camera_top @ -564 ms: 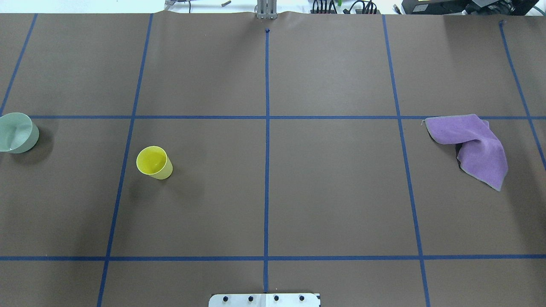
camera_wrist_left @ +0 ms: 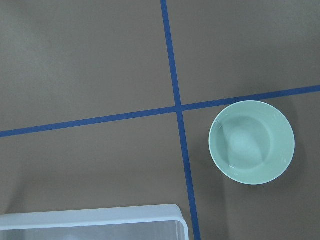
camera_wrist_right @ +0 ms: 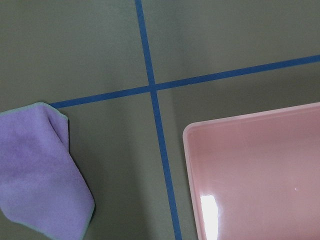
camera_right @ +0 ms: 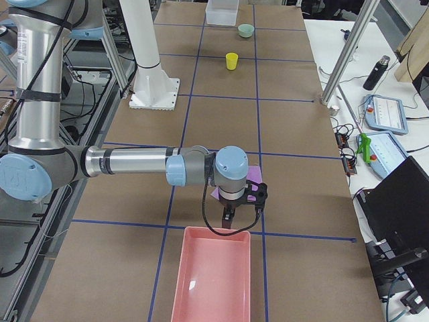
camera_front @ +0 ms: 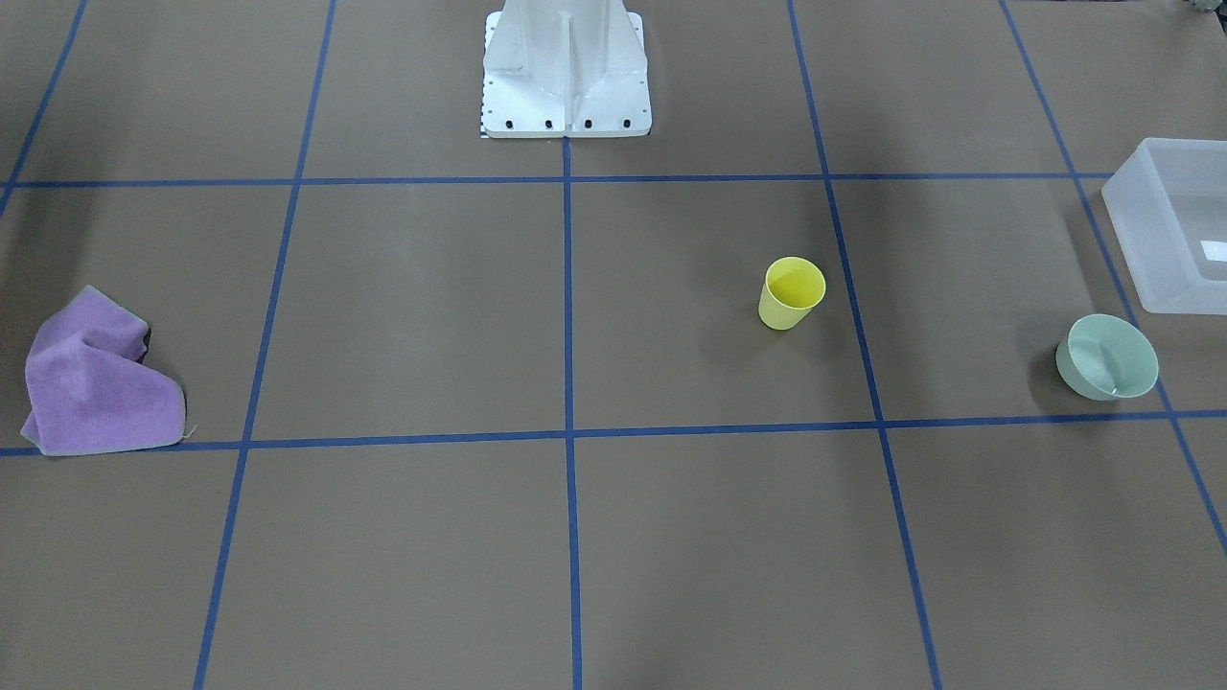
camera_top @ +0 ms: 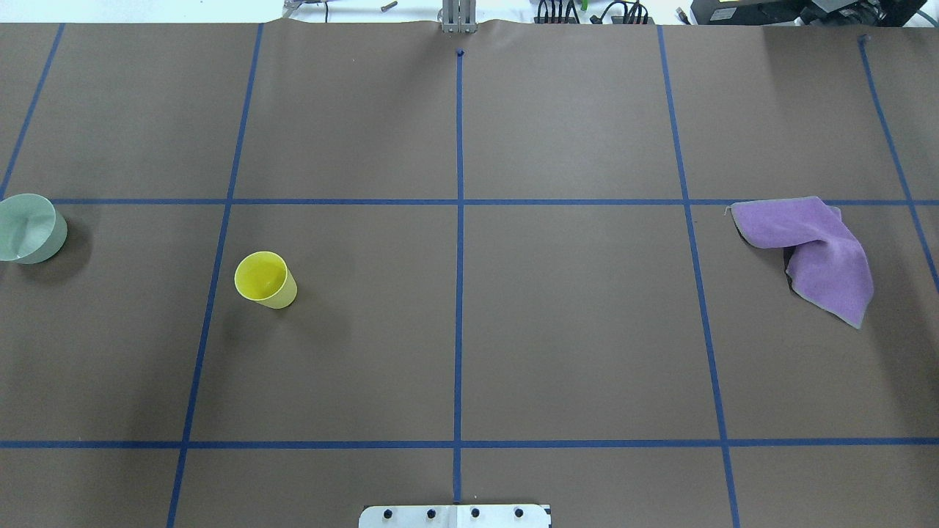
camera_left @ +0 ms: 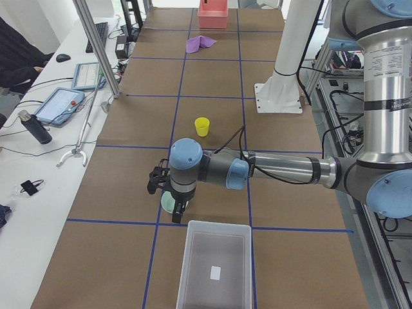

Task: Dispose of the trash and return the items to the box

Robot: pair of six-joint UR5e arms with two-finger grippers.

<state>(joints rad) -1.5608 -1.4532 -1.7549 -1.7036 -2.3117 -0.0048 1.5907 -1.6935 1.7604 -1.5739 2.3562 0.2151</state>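
Observation:
The yellow cup (camera_top: 265, 279) stands upright on the table's left half, on the right in the front view (camera_front: 794, 292). The mint-green bowl (camera_top: 28, 228) sits at the far left edge and shows from above in the left wrist view (camera_wrist_left: 251, 142). The frosted box (camera_front: 1165, 225) stands beside the bowl, its corner in the left wrist view (camera_wrist_left: 95, 222). My left gripper (camera_left: 168, 193) hangs over the bowl; I cannot tell if it is open. My right gripper (camera_right: 242, 201) hangs over the purple cloth (camera_top: 814, 249); I cannot tell its state. Neither wrist view shows fingers.
A pink tray (camera_wrist_right: 255, 170) lies near the cloth at the table's right end, also in the right side view (camera_right: 211, 275). The white robot base (camera_front: 566, 67) stands at the table's middle edge. Blue tape lines grid the brown table.

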